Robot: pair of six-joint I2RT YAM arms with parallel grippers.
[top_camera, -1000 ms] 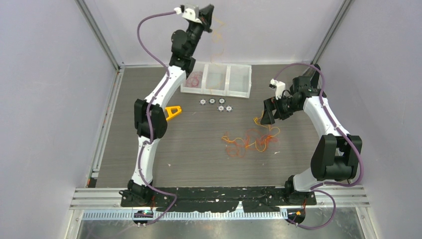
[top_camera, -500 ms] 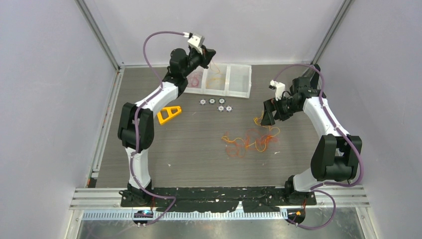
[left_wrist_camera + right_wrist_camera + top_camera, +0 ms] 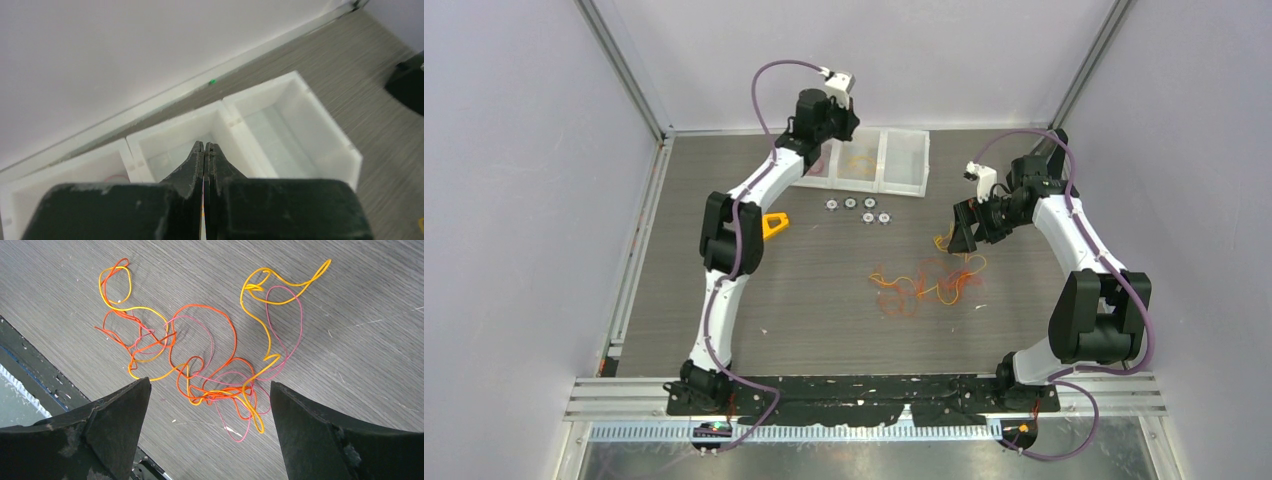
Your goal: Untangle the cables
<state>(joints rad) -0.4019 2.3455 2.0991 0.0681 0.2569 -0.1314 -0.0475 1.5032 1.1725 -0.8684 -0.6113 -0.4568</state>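
Right now the left gripper is at the far side of the table, over the row of three white bins, approx. above the mid one. Wrist cam shows its fingers pressed flat together w/ no gap, tips pointing nearly level, high over the mid bin. A thin pale-yellow sliver shows in the seam btwn them low in that view. Can't tell if that's a strand pinched there.

Top cam: a loose orange cable lies in the mid bin; can't tell if it reaches the gripper. A bit of red cable shows in the bin on the left of wrist view.

The main tangle of cables lies on the table, right of centre, well apart from the bins. It's yellow, orange, red & pink strands looped over each other, w/ one yellow loop sticking out toward the far right.

The right gripper hangs over the far-right edge of that tangle, jaws spread wide, nothing btwn them but table and strands below. Its fingers frame the knot's densest part in wrist view. Can't tell for sure whether the tips touch any strand; they look clear of it.

Other bits: a yellow triangular frame sits beside the left arm, partly hidden by it. Small round metal pieces are clustered just in front of the bins.
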